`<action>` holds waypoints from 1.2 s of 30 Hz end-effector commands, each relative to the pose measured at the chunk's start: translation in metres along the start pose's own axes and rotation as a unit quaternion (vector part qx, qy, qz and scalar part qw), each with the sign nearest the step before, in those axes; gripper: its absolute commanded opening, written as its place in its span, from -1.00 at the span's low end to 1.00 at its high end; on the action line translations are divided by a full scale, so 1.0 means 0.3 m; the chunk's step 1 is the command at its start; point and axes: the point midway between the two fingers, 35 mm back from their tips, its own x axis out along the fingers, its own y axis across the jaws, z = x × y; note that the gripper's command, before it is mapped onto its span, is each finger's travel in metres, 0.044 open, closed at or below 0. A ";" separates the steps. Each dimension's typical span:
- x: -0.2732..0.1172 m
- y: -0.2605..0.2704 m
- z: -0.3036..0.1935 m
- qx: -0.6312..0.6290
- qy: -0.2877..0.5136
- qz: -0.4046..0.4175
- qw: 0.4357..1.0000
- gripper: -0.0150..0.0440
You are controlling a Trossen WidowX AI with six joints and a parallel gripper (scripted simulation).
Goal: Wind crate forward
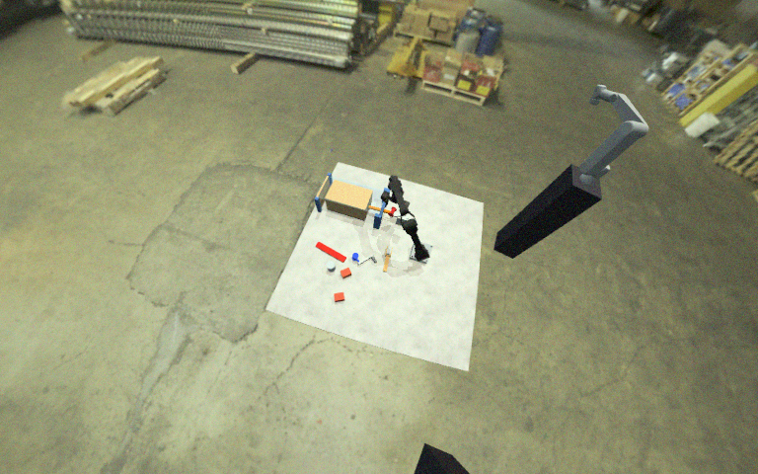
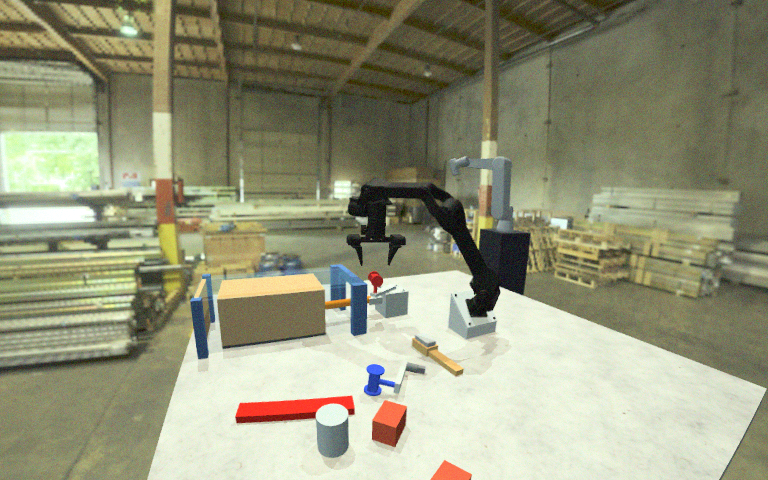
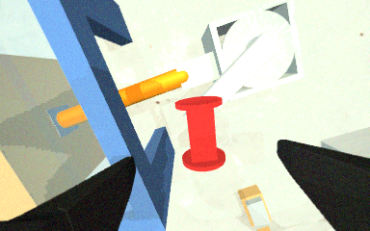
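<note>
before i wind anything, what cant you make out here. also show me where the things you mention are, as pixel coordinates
- Square key and round hole on the winch (image 1: 398, 220) (image 2: 391, 303) (image 3: 214, 52): covered by the handle's crank arm and washed out in the wrist view.
- Crate's (image 1: 347, 197) (image 2: 271, 311) far side: turned away in the exterior view.
- Front red block (image 1: 339, 297) (image 2: 451, 472): lower part cut off by the exterior view's bottom edge.
- Orange strap's (image 1: 379, 208) (image 2: 338, 303) (image 3: 149, 89) winch end: too small in the top view.

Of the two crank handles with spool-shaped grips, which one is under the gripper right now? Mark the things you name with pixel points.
The red one (image 1: 393, 210) (image 2: 374, 279) (image 3: 201, 132): it sits at the winch (image 2: 393, 303) (image 3: 212, 45), whereas the blue one (image 1: 355, 257) (image 2: 373, 379) lies out on the bench.
</note>
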 end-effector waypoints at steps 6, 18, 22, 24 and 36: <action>0.052 0.003 -0.001 0.000 0.004 -0.001 1.000 1.00; 0.118 0.006 0.000 0.000 0.004 -0.002 1.000 1.00; 0.140 0.006 0.000 0.000 0.005 -0.002 1.000 1.00; 0.151 0.006 0.000 0.000 0.005 -0.002 1.000 1.00; 0.218 0.002 -0.004 0.000 0.006 -0.003 1.000 1.00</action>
